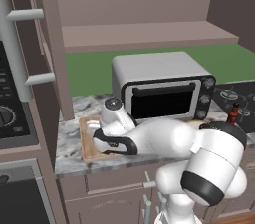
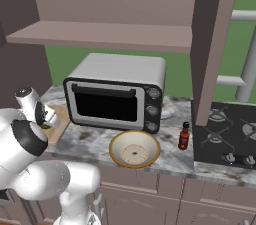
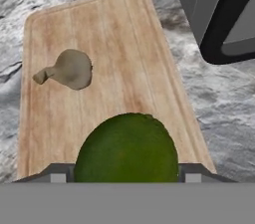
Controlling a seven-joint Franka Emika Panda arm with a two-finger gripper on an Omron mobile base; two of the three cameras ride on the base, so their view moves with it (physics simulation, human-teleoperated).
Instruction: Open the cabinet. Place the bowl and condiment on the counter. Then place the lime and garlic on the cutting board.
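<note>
The end effector [image 3: 127, 178] is hovering over the cutting board [image 3: 124, 44], its jaws standing wide around the lime [image 3: 127, 148] (whether gripped or just released, I cannot tell), while the garlic [image 3: 69, 70] is already lying on the board, apparently delivered.

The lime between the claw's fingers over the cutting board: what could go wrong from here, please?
1. The lime is round. If the claw lets it go above the cutting board, it may roll off onto the counter.
2. The garlic lies on the board just ahead; a rolling lime could knock it away.
3. The toaster oven stands close beside the board, so the arm could brush it when it pulls back.
</note>
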